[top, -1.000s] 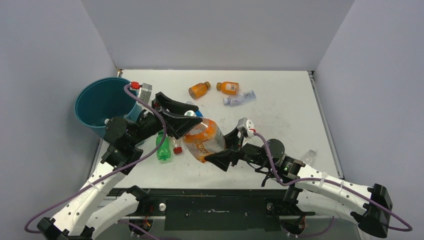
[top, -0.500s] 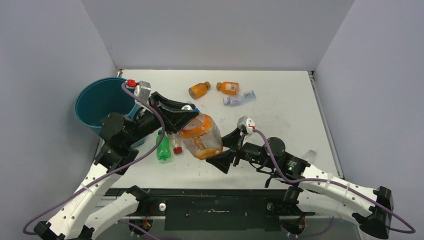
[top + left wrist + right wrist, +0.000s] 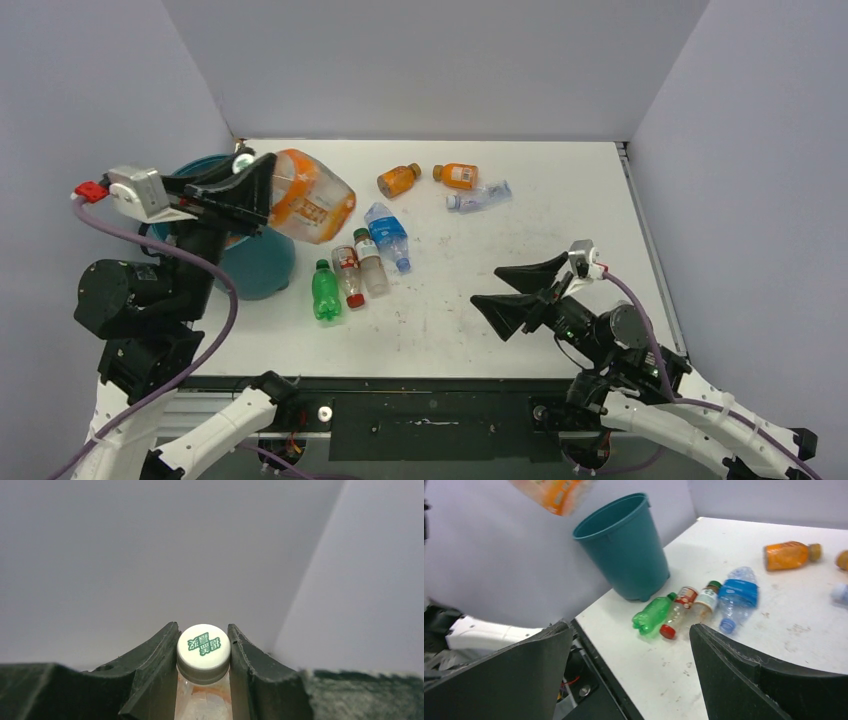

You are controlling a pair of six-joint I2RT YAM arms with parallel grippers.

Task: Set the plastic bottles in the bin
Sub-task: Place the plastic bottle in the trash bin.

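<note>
A scuffed white worktop [image 3: 560, 250], speckled with dark marks, sits boxed in by plain pale grey walls [image 3: 420, 70] on three sides, a black frame [image 3: 430, 400] along its near edge.

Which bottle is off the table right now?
The big orange bottle with the white cap: the left claw grips its neck, up by the bin. The rest lie on the table.

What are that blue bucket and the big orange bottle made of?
The bin: likely moulded plastic, smooth with a dull sheen. The big orange bottle: seemingly thin clear plastic, see-through at the neck, with a ribbed white cap.
</note>
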